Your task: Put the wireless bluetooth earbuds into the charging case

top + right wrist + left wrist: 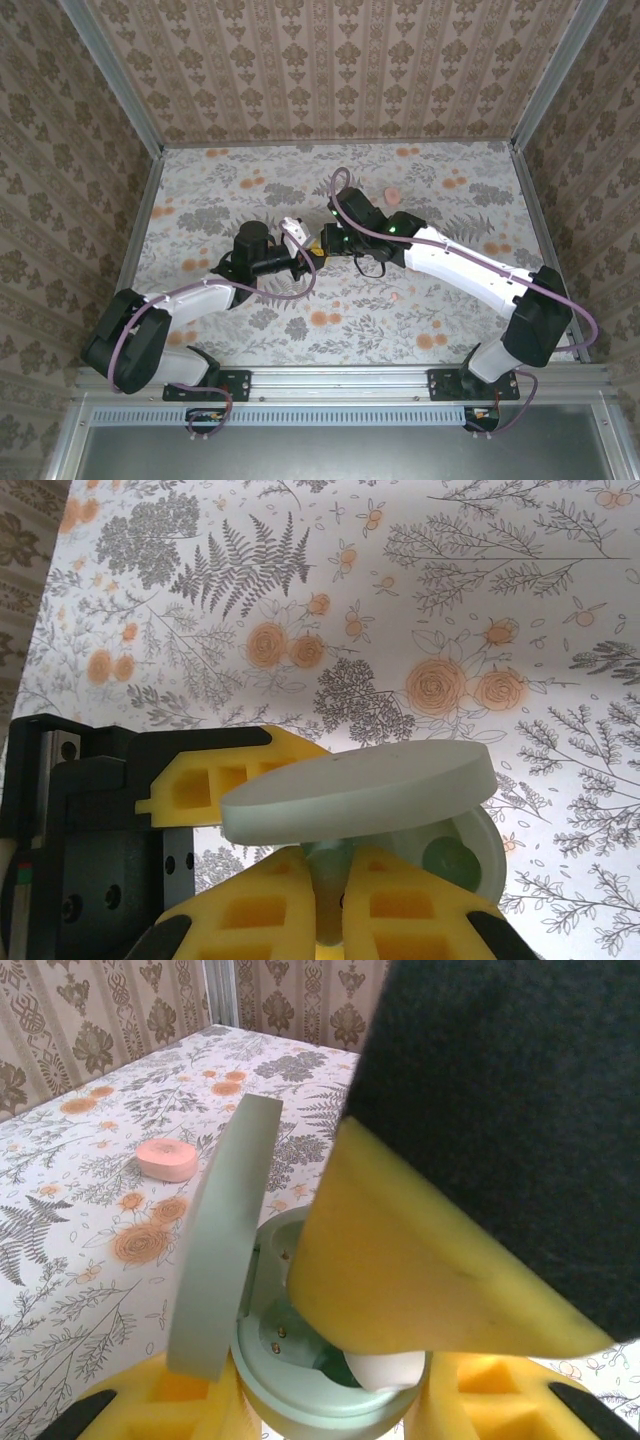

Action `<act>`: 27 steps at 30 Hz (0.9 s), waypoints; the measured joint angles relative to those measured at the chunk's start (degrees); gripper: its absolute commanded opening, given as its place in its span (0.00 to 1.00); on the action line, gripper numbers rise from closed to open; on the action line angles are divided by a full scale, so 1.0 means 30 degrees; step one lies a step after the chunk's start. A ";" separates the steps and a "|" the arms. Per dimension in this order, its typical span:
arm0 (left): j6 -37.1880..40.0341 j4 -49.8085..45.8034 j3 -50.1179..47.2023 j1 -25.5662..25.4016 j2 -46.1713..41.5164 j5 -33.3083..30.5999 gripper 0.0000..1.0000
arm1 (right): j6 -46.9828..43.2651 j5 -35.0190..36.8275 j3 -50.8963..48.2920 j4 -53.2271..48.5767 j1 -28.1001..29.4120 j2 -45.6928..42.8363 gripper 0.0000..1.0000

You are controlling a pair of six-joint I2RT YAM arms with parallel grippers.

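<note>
Right gripper (pixel 335 912) holds earbud (pixel 387 1371) at case (pixel 290 1402)

Charging case (pixel 262 1365) in left claw (pixel 320 1418), earbud (pixel 386 1371) at its well, spare case (pixel 166 1159) behind on table (pixel 70 1260).

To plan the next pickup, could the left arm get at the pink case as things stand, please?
Probably not yet: the left hand is shut on the open mint case while the right hand holds an earbud at its socket. The pink case lies apart, farther out.
</note>
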 measured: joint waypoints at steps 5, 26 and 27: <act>0.0007 -0.0182 0.0000 -0.0029 -0.0146 0.0000 0.11 | -0.0124 0.0976 0.0648 -0.0991 0.0372 0.0197 0.09; 0.0284 -0.0692 0.0000 -0.0138 -0.0284 -0.0058 0.11 | -0.0488 0.1851 0.1450 -0.2025 0.0816 0.0903 0.20; 0.0284 -0.0692 0.0000 -0.0138 -0.0284 -0.0058 0.11 | -0.0488 0.1851 0.1450 -0.2025 0.0816 0.0911 0.20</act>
